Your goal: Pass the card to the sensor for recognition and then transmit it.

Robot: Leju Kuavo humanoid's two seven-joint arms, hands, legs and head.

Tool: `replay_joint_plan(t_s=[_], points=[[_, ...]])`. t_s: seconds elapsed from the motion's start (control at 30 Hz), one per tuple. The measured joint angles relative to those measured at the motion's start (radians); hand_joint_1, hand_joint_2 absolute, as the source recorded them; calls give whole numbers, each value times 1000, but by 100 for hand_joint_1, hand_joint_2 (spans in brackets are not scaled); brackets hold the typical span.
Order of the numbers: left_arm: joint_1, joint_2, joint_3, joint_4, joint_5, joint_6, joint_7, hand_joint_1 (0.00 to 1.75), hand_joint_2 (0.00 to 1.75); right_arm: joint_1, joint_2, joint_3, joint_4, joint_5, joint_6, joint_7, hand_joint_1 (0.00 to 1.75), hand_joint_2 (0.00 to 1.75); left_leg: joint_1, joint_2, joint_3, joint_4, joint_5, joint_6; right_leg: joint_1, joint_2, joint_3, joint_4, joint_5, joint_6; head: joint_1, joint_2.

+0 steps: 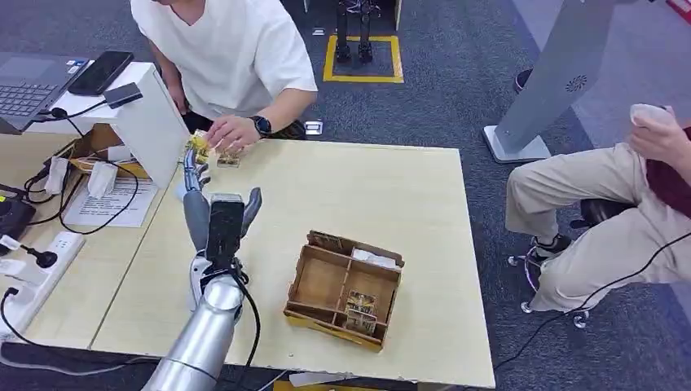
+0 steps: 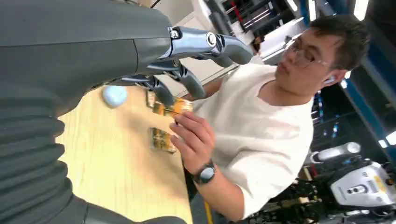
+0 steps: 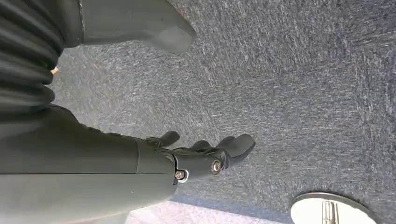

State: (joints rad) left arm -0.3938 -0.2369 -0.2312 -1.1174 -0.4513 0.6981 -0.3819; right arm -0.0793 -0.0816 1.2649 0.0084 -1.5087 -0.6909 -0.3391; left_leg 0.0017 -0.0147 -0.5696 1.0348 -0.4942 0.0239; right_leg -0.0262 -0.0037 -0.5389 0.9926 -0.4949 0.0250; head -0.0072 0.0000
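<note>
A yellow patterned card (image 1: 198, 147) (image 2: 173, 107) is at the fingertips of my left hand (image 1: 200, 204) (image 2: 140, 60), near the table's far left corner. A person's hand (image 1: 234, 130) (image 2: 194, 140) grips the same card from the other side. My left thumb stands well apart from the fingers, not pressing the card. A second card (image 1: 228, 160) (image 2: 161, 139) lies flat on the table just beside them. A small dark device (image 1: 122, 95) sits on a white stand at the far left. My right hand (image 3: 187, 158) hangs over grey carpet, fingers loosely spread, holding nothing.
A cardboard divider box (image 1: 322, 281) with a card pack (image 1: 361, 311) stands mid-table on the wooden table (image 1: 367, 195). A small white round object (image 2: 114, 95) lies near my left hand. Cables and a power strip (image 1: 33, 269) crowd the left desk. Another person (image 1: 603, 204) sits at right.
</note>
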Motion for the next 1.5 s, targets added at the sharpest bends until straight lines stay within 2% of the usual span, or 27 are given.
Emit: replay_joint_plan(t_s=[0.17,0.3,0.47,0.57,0.6,0.63,0.67,0.7,0.83,0.97,1.0,1.2,1.3,1.33,1.37,1.4,1.43,1.5], points=[[69,-5,16,-93,-131,1,-25,0,175,9,-2,-19,0,1,0,-3,0,175,0,0,0,0,0,0,0,0,0,0,0,0,0,0],[118,-8,33,-159,-192,1,-38,0,175,13,-3,-33,0,3,0,-3,0,175,0,0,0,0,0,0,0,0,0,0,0,0,0,0],[218,-43,63,-266,-370,2,-90,0,175,21,-4,-51,0,9,0,-6,0,175,0,0,0,0,-1,0,0,0,0,0,0,0,0,0],[245,-50,89,-317,-467,2,-120,0,175,26,-4,-60,0,9,0,-6,0,175,0,0,-1,0,0,0,0,0,0,0,0,0,0,0],[252,-53,97,-338,-490,2,-127,24,175,27,-4,-61,0,9,0,-6,0,175,0,0,-1,0,0,0,0,0,0,0,0,0,0,0],[258,-53,107,-357,-510,2,-133,84,175,28,-4,-63,0,9,0,-8,0,175,0,0,0,0,0,0,0,0,0,0,0,0,0,0],[263,-53,116,-372,-523,2,-136,159,175,29,-4,-64,0,8,0,-9,0,175,0,0,0,0,0,0,0,0,0,0,0,0,0,0],[268,-53,121,-386,-539,2,-136,168,175,29,-4,-64,0,8,0,-9,0,175,0,0,0,0,0,0,0,0,0,0,0,0,0,0],[285,-52,140,-433,-599,2,-133,168,175,29,-4,-64,0,9,0,-8,0,175,0,0,0,0,0,-1,0,0,0,0,0,0,0,0],[295,-52,156,-466,-614,2,-132,166,175,29,-4,-64,0,8,0,-8,0,175,0,0,0,0,0,0,0,0,0,0,0,0,0,0],[296,-52,158,-471,-615,2,-132,175,175,30,-4,-64,0,8,0,-8,0,175,0,0,0,0,0,0,0,0,0,0,0,0,0,0],[308,-52,161,-508,-642,2,-121,175,175,31,-4,-64,0,4,0,-8,0,175,0,0,-1,0,0,0,0,0,0,0,0,0,0,0],[319,-52,161,-535,-652,2,-112,155,175,33,-4,-64,0,1,0,-5,0,175,0,0,0,0,0,-1,0,0,0,0,0,0,0,0],[322,-51,161,-541,-653,2,-110,143,175,34,-4,-64,0,1,0,-5,0,175,0,0,0,0,0,-1,0,0,0,0,0,0,0,0],[325,-51,161,-547,-654,2,-109,75,175,34,-4,-64,0,1,0,-5,0,175,0,0,0,0,0,-1,0,0,0,0,0,0,0,0],[328,-51,161,-552,-656,2,-107,14,175,35,-4,-64,0,0,0,-5,0,175,0,0,0,0,0,-1,0,0,0,0,0,0,0,0],[333,-51,161,-556,-660,2,-105,0,175,35,-4,-64,0,-2,0,-5,0,175,0,0,0,0,0,-1,0,0,0,0,0,0,0,0],[344,-51,161,-565,-661,2,-99,0,175,36,-4,-64,0,-2,0,-5,0,175,0,0,0,0,0,-1,0,0,0,0,0,0,0,0]])
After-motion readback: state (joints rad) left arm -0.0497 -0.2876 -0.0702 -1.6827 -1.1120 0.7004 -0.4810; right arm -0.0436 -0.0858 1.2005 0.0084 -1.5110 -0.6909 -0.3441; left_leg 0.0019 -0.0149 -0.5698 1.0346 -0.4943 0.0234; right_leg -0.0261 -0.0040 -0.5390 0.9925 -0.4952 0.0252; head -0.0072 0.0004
